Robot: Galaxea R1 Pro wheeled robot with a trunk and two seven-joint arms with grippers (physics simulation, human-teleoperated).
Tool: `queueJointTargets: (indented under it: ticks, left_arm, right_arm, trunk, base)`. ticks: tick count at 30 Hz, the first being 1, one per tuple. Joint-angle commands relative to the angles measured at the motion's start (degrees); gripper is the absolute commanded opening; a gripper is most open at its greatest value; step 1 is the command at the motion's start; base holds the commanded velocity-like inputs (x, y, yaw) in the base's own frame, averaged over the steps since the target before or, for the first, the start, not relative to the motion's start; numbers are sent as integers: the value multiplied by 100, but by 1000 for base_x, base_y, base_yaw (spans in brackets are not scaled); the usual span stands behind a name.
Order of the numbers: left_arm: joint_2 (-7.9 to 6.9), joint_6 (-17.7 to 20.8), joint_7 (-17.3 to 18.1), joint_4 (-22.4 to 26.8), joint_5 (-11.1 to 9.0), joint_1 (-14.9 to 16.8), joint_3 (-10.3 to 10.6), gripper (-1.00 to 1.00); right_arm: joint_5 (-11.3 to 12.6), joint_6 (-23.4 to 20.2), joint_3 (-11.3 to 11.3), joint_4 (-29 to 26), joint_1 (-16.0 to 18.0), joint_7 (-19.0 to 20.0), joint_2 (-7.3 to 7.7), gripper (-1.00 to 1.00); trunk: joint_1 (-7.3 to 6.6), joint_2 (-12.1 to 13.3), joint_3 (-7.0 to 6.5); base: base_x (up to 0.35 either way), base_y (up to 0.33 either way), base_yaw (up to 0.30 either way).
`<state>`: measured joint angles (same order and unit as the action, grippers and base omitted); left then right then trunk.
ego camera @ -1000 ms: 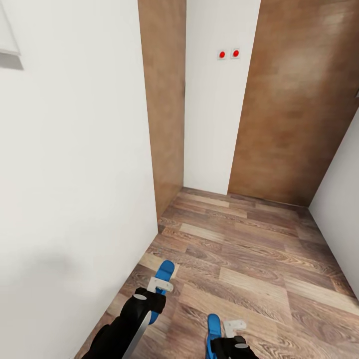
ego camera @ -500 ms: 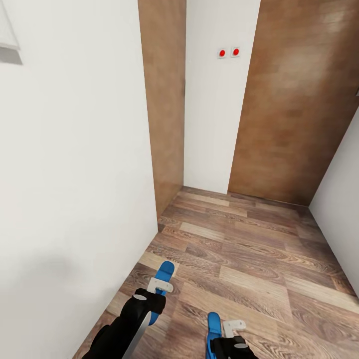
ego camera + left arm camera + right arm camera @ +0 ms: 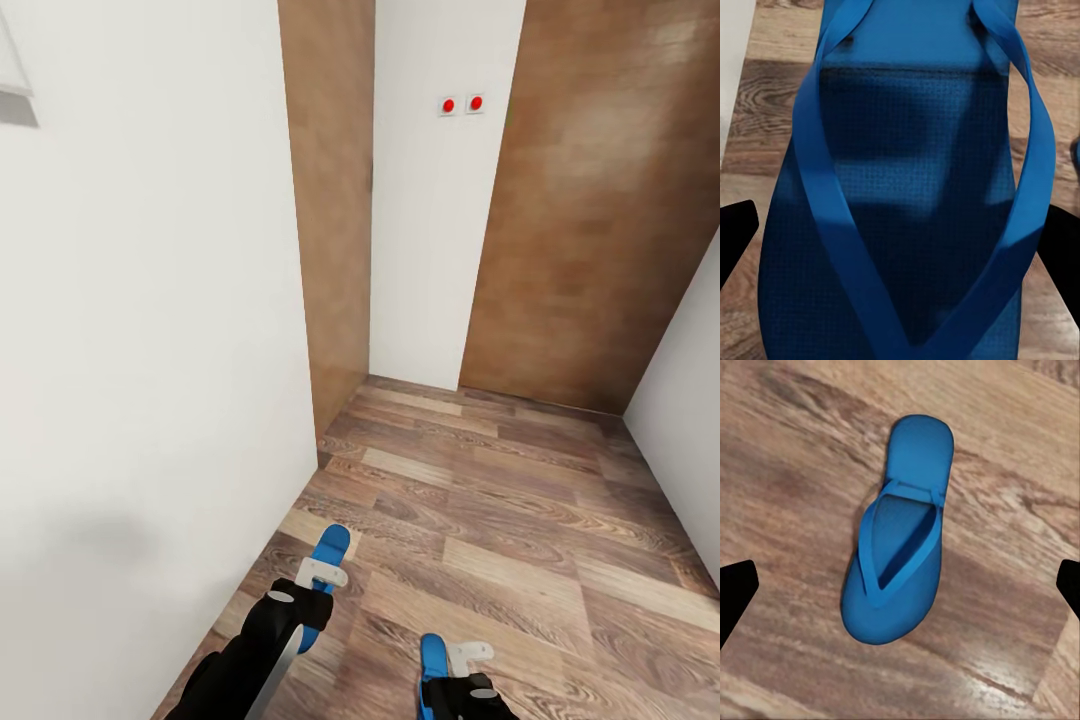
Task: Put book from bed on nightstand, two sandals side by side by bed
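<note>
**Both sandals at your grippers, out in a hallway corner**

You are facing a narrow corner with a wood-plank floor [image 3: 520,500]. A white wall [image 3: 150,300] runs close along your left. Ahead stands a wood-grain panel [image 3: 335,200], then a strip of white wall carrying two red buttons [image 3: 461,104], then a wide wooden door [image 3: 590,200].

Your left gripper [image 3: 322,572] sits low in the head view, close to the white wall. The first sandal [image 3: 331,545], bright blue, pokes out ahead of it. In the left wrist view that same sandal [image 3: 915,210] is very near the camera, strap side up, and it spans the whole gap between the two dark fingertips [image 3: 735,232]. The jaws stand wide, with a tip at each edge of the sole. You cannot tell from these pictures whether they are pressing on it or only flanking it.

Your right gripper [image 3: 462,655] is at the lower edge of the head view, with the second sandal [image 3: 432,655] just beside it on its left. In the right wrist view this sandal [image 3: 900,570] lies flat on the floor planks, strap side up and turned a little off the line of the fingers. The jaws are spread wide here. The fingertips [image 3: 735,589] sit well apart from the sandal and hold nothing.
</note>
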<state>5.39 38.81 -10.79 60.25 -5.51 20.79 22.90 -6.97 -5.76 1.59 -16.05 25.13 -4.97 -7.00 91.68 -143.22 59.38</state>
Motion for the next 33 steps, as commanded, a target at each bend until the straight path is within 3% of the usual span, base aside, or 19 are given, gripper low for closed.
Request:
queueJointTargets:
  ticks: [1,33]
  left_arm:
    - [-2,21,-53,6,-54,4,12,-100]
    - [-2,13,-49,-4,-29,4,13,-100]
  right_arm:
    - [-59,-40,16,-12,-2,-12,-3,100]
    - [-58,-39,16,-12,-2,-12,-3,100]
  trunk:
    - [-1,-2,5]
    - [-1,-2,5]
  base:
    - [39,15,0]
    - [36,13,0]
